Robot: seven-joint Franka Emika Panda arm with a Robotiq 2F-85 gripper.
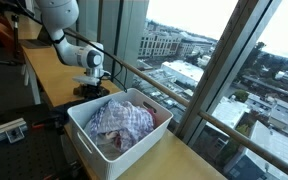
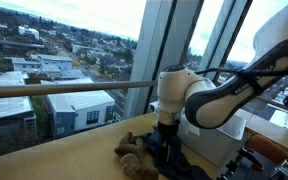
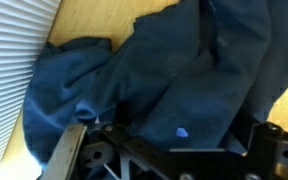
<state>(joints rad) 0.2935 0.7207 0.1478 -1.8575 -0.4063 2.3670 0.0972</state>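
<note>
Blue garment (image 3: 174, 80) lies crumpled on the wooden table (image 1: 49, 70), close to the window glass and right up against the white bin (image 1: 82, 148). In an exterior view it shows as a dark heap (image 2: 174, 158) directly under the arm, with a small brown lump (image 2: 134, 155) just beside it. The lump is a plush teddy bear.

The gripper (image 3: 164, 150) is down at the cloth with its fingers spread wide and nothing held between them. One fingertip (image 3: 69, 148) shows at the edge of the folds in the wrist view. Whether it touches the fabric cannot be told.

As things lie, the handling of this garment looks to be at its very start: the approach is made, but the cloth is not pinched, not lifted, and no part of it is off the table. The bin holds a bundle of plaid cloth (image 1: 119, 120) that reaches about to the rim — that much is already inside. The blue piece is outside it.
</note>
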